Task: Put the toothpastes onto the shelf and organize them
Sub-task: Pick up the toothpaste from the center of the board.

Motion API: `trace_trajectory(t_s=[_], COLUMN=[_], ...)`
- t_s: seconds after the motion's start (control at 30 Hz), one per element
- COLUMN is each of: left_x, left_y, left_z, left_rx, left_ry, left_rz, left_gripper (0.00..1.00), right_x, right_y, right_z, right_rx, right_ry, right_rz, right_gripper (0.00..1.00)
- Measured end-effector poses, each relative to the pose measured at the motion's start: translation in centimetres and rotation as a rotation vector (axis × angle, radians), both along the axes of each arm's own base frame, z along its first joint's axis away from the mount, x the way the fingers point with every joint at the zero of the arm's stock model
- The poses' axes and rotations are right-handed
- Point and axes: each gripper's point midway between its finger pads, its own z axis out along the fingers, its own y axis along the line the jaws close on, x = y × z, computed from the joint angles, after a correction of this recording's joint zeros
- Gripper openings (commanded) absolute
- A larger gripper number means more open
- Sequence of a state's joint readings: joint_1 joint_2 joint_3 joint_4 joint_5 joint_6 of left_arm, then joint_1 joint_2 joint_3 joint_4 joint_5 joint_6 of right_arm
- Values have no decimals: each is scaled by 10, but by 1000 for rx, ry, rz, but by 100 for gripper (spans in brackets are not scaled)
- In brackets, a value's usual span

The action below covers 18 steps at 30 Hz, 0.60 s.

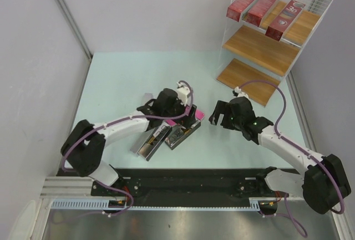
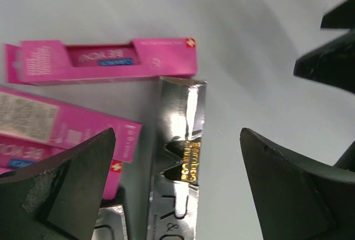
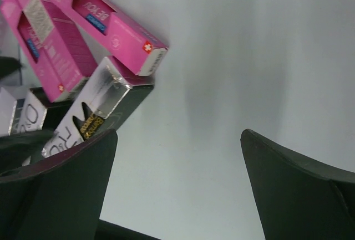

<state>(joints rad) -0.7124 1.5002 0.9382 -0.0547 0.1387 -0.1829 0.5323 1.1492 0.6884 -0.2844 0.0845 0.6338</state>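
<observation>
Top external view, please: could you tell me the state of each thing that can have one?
shelf, upright.
red cartons, lying on the top board.
silver cartons, flat on the table.
pink cartons, lying down by the silver cartons.
left claw, open, empty, above the silver cartons.
right claw, open, empty.

I have the shelf (image 1: 320,8) at the far right of the table (image 1: 122,79). The top-board cartons (image 1: 260,5) lie three abreast on its top board (image 1: 305,26) — the middle board (image 1: 260,49) and bottom board (image 1: 247,79) step out below it, each nearer to me and further left. Left of centre on the table, the near pair of cartons (image 1: 150,143) lies side by side, and the far cartons (image 1: 192,117) rest right against their far ends. My left gripper (image 1: 176,117) hangs over that cluster. My right gripper (image 1: 221,119) sits just right of it — between the cluster and the shelf.
</observation>
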Motion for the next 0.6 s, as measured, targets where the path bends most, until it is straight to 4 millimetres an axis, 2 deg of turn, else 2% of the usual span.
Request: trace_trajectory(t_s=[0.2,0.27,0.6], left_x=[-30,-30,-15], left_y=[-27,-29,-37], left_z=[-46,-54,-71], left_rx=[94,112,152], left_ry=[66,80,97], left_rz=[-117,-121,-102], left_gripper=[98,97,91], right_x=[5,5,6], right_y=[-4,-8,-16], right_z=[11,11,16], right_rx=[63,73,94], right_ry=[-29,-26,-36], right_rz=[0,-6,1], right_gripper=[100,100,100])
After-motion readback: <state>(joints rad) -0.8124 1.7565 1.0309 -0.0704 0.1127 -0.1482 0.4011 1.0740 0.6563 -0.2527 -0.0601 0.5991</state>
